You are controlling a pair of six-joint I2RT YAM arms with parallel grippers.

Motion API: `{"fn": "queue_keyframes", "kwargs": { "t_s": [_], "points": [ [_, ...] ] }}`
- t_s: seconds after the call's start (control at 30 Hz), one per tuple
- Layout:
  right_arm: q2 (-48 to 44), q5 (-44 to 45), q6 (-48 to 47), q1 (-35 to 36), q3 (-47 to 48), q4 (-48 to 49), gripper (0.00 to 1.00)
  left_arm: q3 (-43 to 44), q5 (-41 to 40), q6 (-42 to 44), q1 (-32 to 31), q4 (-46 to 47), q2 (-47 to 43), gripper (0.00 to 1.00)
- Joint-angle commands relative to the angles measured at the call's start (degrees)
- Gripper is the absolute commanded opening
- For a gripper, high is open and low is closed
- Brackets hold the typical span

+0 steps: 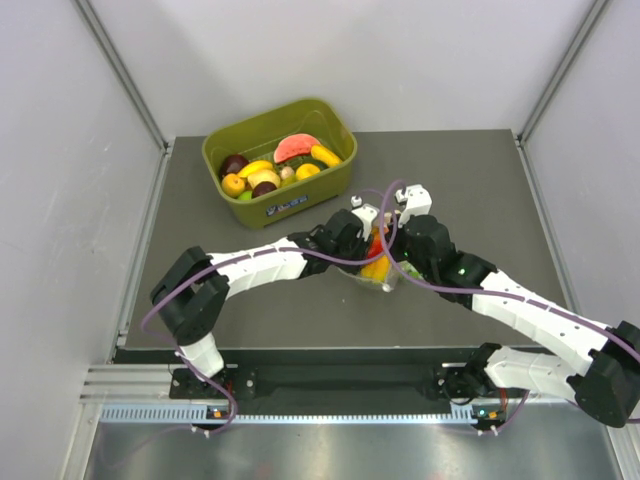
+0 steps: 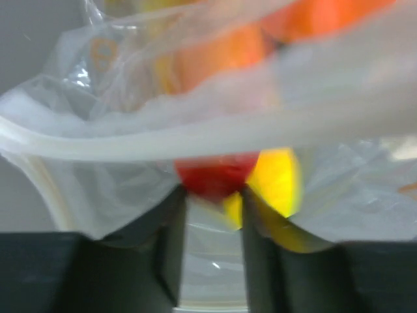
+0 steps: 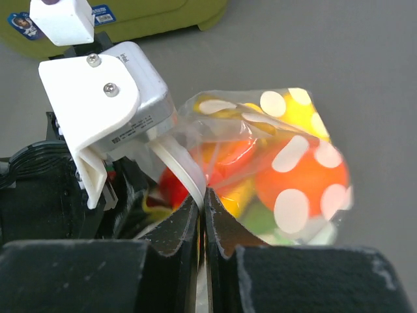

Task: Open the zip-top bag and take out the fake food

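1. The clear, floppy plastic zip-top bag (image 3: 287, 150) printed with white oval dots is sitting between your two grippers near the middle of the dark grey tabletop (image 1: 460, 180). Whether it is touching the surface is not showing. Its glossy plastic fake food (image 3: 306, 179) is showing through the film as orange, red and yellow lumps.
2. The film is looking thin, soft and slippery, so it is likely to crumple and slide rather than hold a shape. The thick white zip strip (image 3: 182, 169) is looking like the firmest place to take hold.
3. Your right gripper (image 3: 203, 208) is clenching that strip, fingers pressed together on it.
4. Your left gripper (image 2: 212, 202) is reaching into the bag's open mouth with its fingers apart. Film is lying across the gap and a red piece (image 2: 215, 176) is sitting right at the tips. You cannot tell whether it is pinching anything.
5. The toys are looking light, hard and smooth, so a centred pinch is probably serving you best.
6. The olive-green plastic tub (image 1: 300, 195) of other toy fruit is standing well apart, toward the far left.
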Motion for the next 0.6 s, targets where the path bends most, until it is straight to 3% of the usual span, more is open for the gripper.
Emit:
{"fn": "queue_keyframes", "kwargs": {
  "t_s": [0.0, 0.13, 0.37, 0.4, 0.43, 0.53, 0.57],
  "points": [
    [-1.20, 0.12, -0.27, -0.11, 0.07, 2.58, 0.05, 2.38, 0.03, 0.96, 0.18, 1.97, -0.01, 0.30],
    [-1.03, 0.03, -0.36, -0.19, 0.25, 2.66, 0.05, 1.77, -1.90, 1.57, 0.18, -0.41, -3.52, 0.17],
    [-0.41, -0.14, -0.45, -0.63, 0.25, 2.92, 0.06, -1.13, 1.25, 1.22, 0.18, 0.20, -11.61, 0.18],
    [-0.32, -0.32, -0.36, -0.63, 0.25, 2.93, 0.06, -1.49, 3.00, 1.22, 0.18, 2.03, -12.05, 0.21],
    [-0.32, -0.41, -0.36, -0.63, 0.25, 3.10, 0.05, -1.84, 3.71, 1.22, 0.18, 3.35, -12.32, 0.40],
    [-0.23, -0.76, -0.19, -0.63, 0.34, 3.02, 0.06, -3.42, 6.88, 2.27, 0.18, 8.81, -11.88, 0.67],
    [-0.23, -0.93, -0.18, -0.63, 0.34, 3.01, 0.05, -3.34, 6.88, 2.62, 0.18, 10.56, -10.58, 0.68]
  ]
}}
